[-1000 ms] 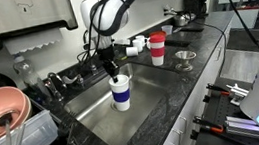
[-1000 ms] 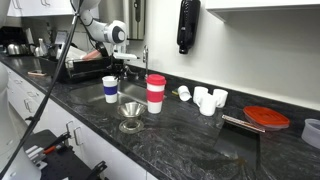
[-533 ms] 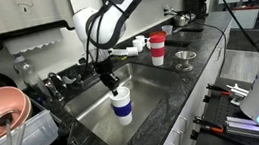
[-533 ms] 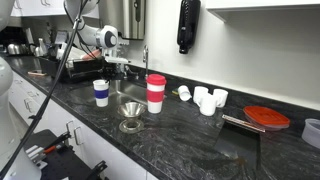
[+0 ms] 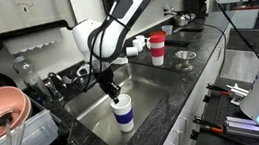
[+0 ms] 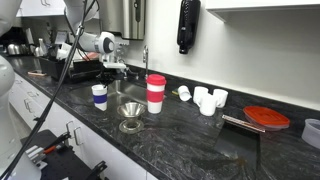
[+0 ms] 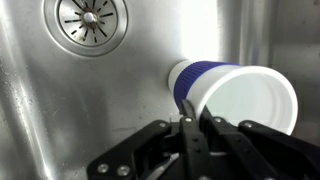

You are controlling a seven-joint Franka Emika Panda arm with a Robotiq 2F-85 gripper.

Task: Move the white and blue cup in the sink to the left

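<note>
The white and blue cup (image 5: 123,113) stands upright on the bottom of the stainless steel sink (image 5: 143,96), held by its rim. It also shows in an exterior view (image 6: 99,96) and in the wrist view (image 7: 235,92), white mouth toward the camera, blue band behind. My gripper (image 5: 113,89) is shut on the cup's rim, one finger inside and one outside; it also shows in the wrist view (image 7: 195,125). The round drain (image 7: 85,20) lies at the upper left of the wrist view.
A red and white cup (image 5: 158,49) and a metal funnel (image 5: 184,59) stand on the dark countertop right of the sink. The faucet (image 5: 58,84) is behind the basin. A dish rack with a pink bowl (image 5: 0,110) is at the left. White cups (image 6: 207,99) stand farther along the counter.
My gripper has carried the cup to the left and toward the front of the sink, and slightly lower.
</note>
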